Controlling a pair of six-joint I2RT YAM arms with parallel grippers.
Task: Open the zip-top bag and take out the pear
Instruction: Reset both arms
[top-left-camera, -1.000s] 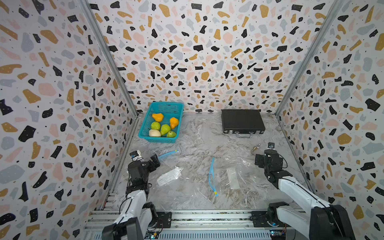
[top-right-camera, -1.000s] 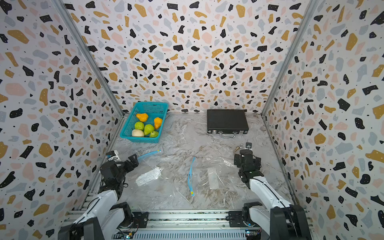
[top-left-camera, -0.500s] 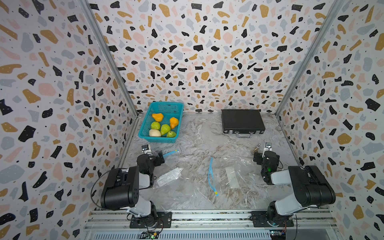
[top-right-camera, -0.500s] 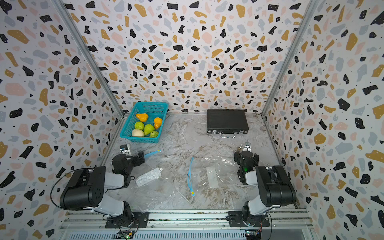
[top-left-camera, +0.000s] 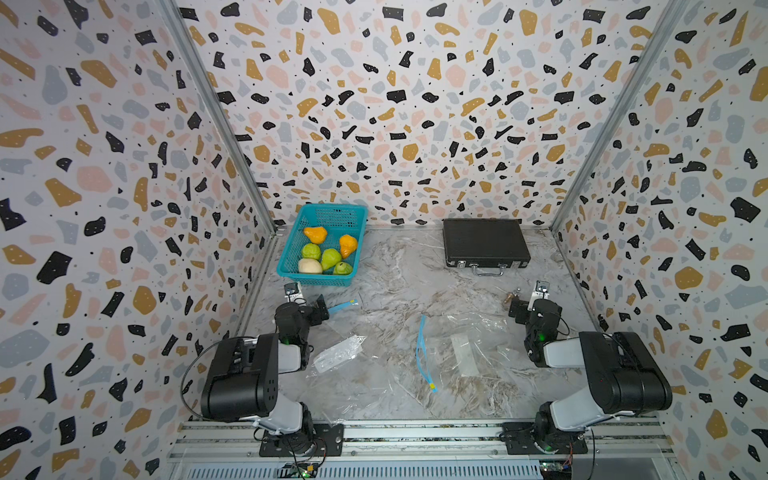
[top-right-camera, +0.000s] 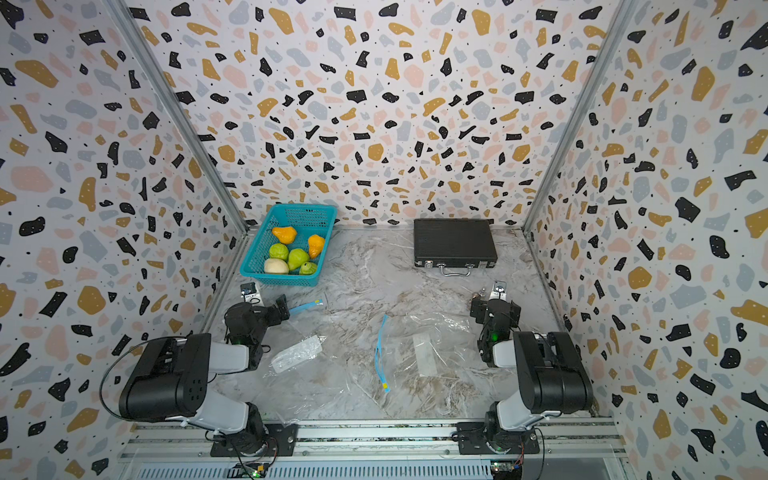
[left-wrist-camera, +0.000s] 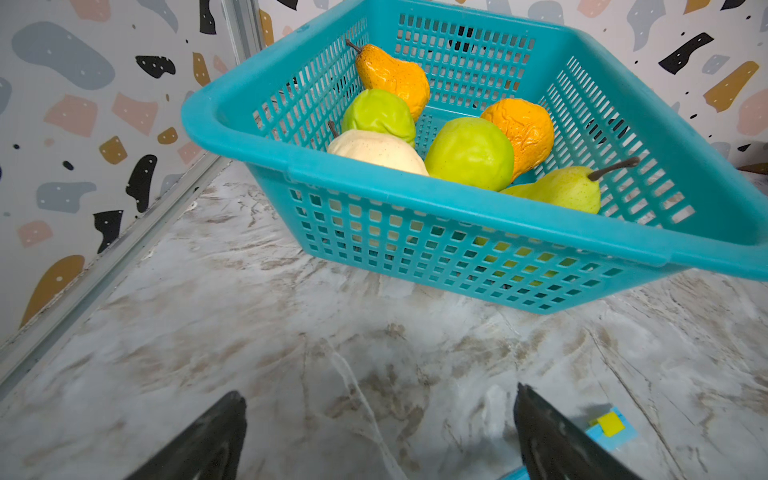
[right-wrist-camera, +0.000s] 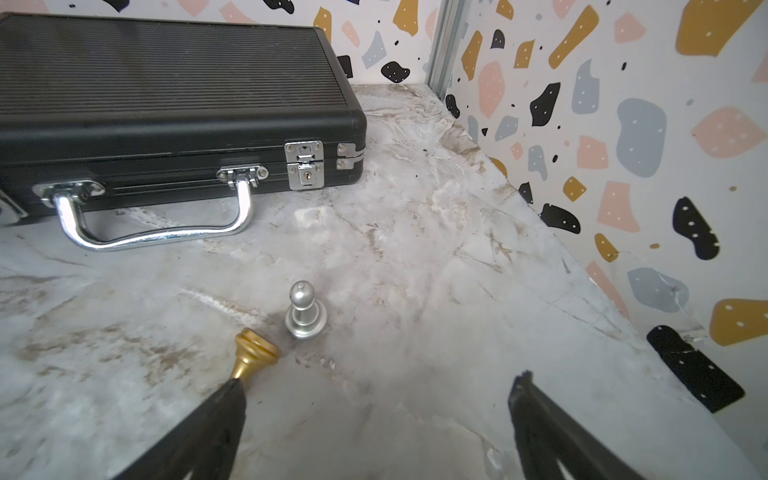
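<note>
Robot test cell, lab-type. Three walls (top-left-camera: 415, 104) in terrazzo print, joined by metal corner posts (top-left-camera: 216, 116). Floor (top-left-camera: 399, 266) is marble-print sheet, scuffed. Near edge: aluminium rail (top-left-camera: 415, 432) with left arm (top-left-camera: 241, 374) and right arm (top-left-camera: 623, 378) bolted on, vented duct (top-left-camera: 374, 471) below. Unrelated props around: basket (top-left-camera: 320, 280) of pears (top-left-camera: 330, 258) far left, probably fake judging by wrinkled skin; black case (top-left-camera: 484, 243) far right; chess pieces (right-wrist-camera: 305, 311) by right arm.

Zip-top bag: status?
Left gripper open, empty. Right gripper open, empty. Centre zip-top bag flat on table, no pear visible inside; pears in basket. Nothing in the way.
</note>
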